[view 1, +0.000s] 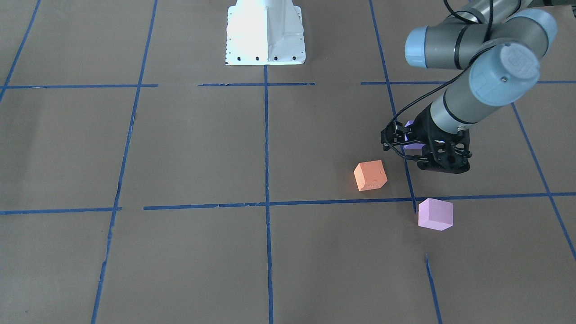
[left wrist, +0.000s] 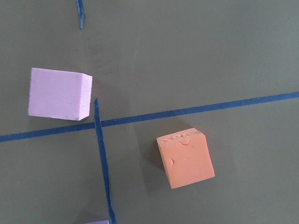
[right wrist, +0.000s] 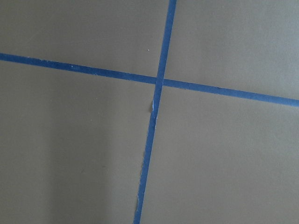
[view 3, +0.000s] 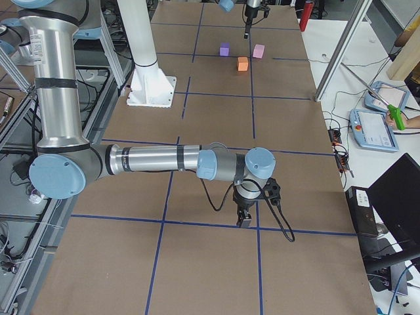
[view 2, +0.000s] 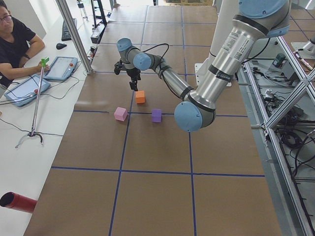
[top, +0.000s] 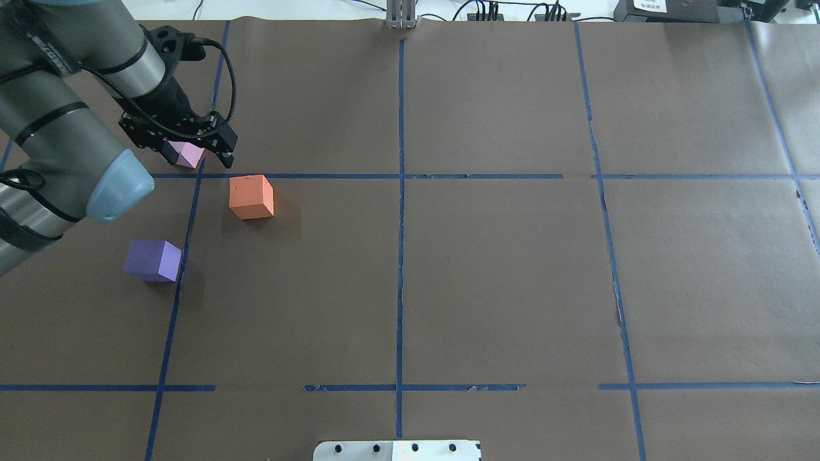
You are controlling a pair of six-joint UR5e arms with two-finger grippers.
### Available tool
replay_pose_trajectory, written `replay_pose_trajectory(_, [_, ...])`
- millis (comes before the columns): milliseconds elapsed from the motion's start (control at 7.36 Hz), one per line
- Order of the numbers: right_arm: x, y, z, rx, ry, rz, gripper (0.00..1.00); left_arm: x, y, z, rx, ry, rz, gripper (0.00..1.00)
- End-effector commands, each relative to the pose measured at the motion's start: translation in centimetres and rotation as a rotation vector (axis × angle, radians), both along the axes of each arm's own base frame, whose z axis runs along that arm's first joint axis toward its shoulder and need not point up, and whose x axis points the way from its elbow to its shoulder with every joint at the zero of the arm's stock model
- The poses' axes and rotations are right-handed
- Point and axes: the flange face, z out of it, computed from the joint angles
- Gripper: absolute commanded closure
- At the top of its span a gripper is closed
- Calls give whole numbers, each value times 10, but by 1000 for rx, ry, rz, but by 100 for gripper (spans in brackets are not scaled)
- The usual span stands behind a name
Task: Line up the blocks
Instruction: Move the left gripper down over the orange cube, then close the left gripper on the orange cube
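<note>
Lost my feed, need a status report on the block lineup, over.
Left end effector aloft, nothing held, jaws open. Right end effector far off, jaws unclear. Orange block, purple block, pink block form a triangle, no line yet. Nothing blocking.

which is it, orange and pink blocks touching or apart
Apart: the left wrist view shows bare table between the orange block and the pink block.

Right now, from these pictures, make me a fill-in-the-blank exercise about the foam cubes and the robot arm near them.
The small matte orange foam cube lies on brown paper crossed by ___ tape lines. The end effector above the cubes belongs to the robot's ___ arm. With the pale pink-lilac foam cube and the violet-blue purple foam cube, the cubes number ___.
Missing words: blue; left; three.
</note>
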Motion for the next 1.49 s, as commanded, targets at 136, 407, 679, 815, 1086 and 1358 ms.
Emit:
replay_pose_trajectory(136, [0, 0, 0, 0, 0, 0, 0, 55, 5, 28, -111, -5, -108, 0])
replay_pose_trajectory(407, [0, 0, 0, 0, 0, 0, 0, 72, 10, 35, -122, -16, -139, 0])
replay_pose_trajectory(679, [0, 0, 0, 1, 0, -1, 0, 78, 9, 41, -115, -36, -168, 0])
replay_pose_trajectory(815, [0, 0, 0, 0, 0, 0, 0, 88, 11, 48, -112, -43, -170, 0])
replay_pose_trajectory(1086, [0, 0, 0, 0, 0, 0, 0, 98, 14, 55, -124, -27, -180, 0])
replay_pose_trajectory(1358, [0, 0, 0, 0, 0, 0, 0, 103, 11, 62, -121, -26, -186, 0])
